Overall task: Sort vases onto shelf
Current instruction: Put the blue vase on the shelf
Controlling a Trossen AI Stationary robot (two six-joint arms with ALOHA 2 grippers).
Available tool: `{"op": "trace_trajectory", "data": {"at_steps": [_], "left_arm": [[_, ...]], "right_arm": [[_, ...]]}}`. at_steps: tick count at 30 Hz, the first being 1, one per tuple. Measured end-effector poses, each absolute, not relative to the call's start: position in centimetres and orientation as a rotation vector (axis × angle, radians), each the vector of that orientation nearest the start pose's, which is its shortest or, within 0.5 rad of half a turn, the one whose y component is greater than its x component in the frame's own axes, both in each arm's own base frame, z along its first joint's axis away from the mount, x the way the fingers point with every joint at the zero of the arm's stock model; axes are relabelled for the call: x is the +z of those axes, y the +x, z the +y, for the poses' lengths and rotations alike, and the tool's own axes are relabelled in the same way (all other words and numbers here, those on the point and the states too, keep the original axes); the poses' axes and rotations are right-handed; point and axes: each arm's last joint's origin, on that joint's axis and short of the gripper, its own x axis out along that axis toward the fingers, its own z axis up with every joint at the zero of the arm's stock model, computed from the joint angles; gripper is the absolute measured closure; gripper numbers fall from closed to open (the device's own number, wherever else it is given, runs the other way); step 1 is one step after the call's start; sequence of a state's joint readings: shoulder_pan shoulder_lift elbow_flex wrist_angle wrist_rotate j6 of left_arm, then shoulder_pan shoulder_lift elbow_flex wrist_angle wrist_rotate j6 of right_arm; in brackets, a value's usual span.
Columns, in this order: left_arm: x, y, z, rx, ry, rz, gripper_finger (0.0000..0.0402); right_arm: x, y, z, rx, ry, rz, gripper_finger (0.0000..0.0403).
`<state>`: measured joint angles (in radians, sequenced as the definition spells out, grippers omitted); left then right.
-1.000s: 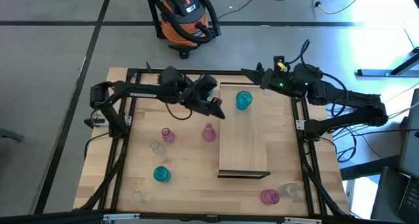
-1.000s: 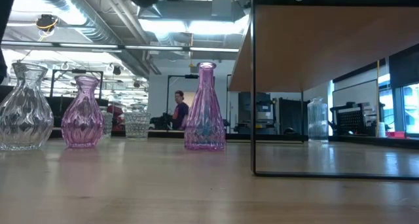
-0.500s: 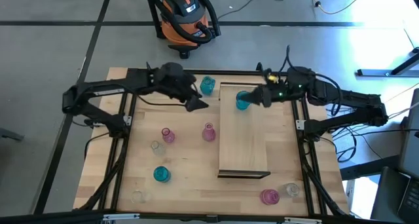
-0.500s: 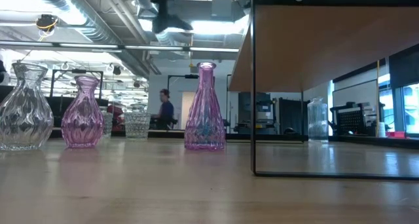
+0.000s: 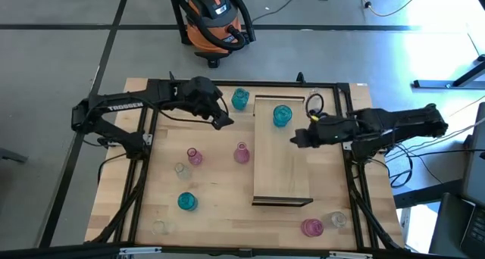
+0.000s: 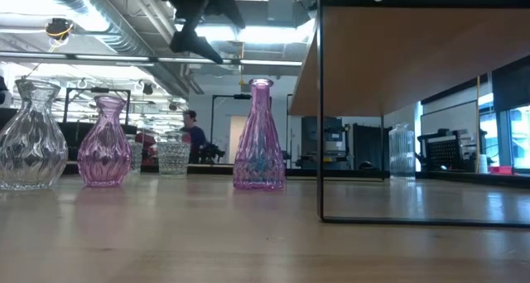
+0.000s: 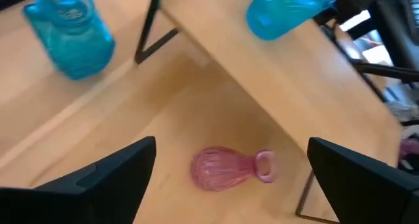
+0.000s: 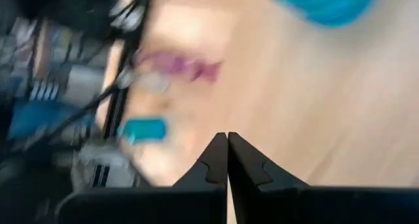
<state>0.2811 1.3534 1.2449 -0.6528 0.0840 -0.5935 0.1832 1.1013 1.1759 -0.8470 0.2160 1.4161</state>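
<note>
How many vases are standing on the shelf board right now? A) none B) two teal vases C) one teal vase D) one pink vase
C: in the high view only one teal vase stands on the shelf, near its far end; the other two teal vases sit on the tabletop to the left of the board, and the pink ones are all on the tabletop too.

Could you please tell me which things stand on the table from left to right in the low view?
Clear vase → pink round-bodied vase → small clear cut-glass vase → tall pink vase → shelf frame → clear bottle-shaped vase seen beyond it.
</note>
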Motion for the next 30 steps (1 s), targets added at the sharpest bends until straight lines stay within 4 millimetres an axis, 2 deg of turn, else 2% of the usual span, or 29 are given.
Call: {"op": "trace_trajectory", "data": {"at_steps": [4,8,13,20,30], "left_arm": [[32.8,27.2,8.1,0.413,-0.682,0.667,0.0009],[32.8,27.0,8.7,0.432,-0.684,0.660,0.0009],[32.8,27.0,8.8,0.430,-0.673,0.662,0.0009],[32.7,27.0,8.6,0.420,-0.659,0.678,0.0009],[32.6,26.9,8.6,0.409,-0.632,0.701,0.0009]], "right_arm": [[32.4,21.6,3.1,-0.588,1.294,0.552,0.0402],[29.0,22.8,2.7,-0.563,1.450,0.464,0.0402],[26.9,23.6,1.7,-0.527,1.569,0.263,0.0402],[26.3,23.5,0.3,-0.625,1.565,0.209,0.0402],[26.2,23.4,-1.9,-0.677,1.510,0.195,0.0402]]}}
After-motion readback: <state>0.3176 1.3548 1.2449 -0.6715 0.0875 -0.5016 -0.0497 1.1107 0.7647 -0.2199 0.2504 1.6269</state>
